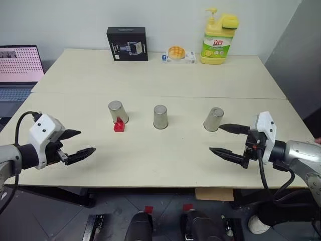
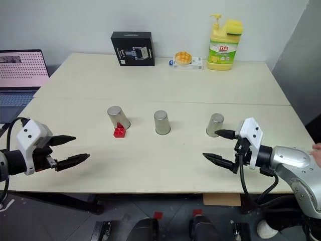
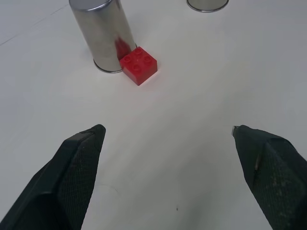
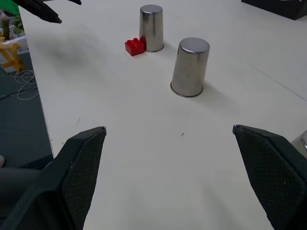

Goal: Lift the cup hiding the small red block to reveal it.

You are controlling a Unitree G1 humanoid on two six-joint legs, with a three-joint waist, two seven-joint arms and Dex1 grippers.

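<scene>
Three steel cups stand upside down in a row across the table. The small red block (image 1: pixel 119 125) lies in plain sight on the tabletop, touching the near side of the left cup (image 1: pixel 118 111); the left wrist view shows the block (image 3: pixel 138 65) against that cup (image 3: pixel 103 33). The middle cup (image 1: pixel 160 116) and the right cup (image 1: pixel 214 119) stand apart. My left gripper (image 1: pixel 86 141) hovers open, nearer than the left cup and to its left. My right gripper (image 1: pixel 215 138) is open just in front of the right cup, with nothing between its fingers.
A black box (image 1: pixel 127 44), a small yellow item on a packet (image 1: pixel 176 52) and a dish soap bottle (image 1: pixel 217 40) line the table's far edge. A laptop (image 1: pixel 17 70) sits off the table's left side. The table's front edge runs just below both grippers.
</scene>
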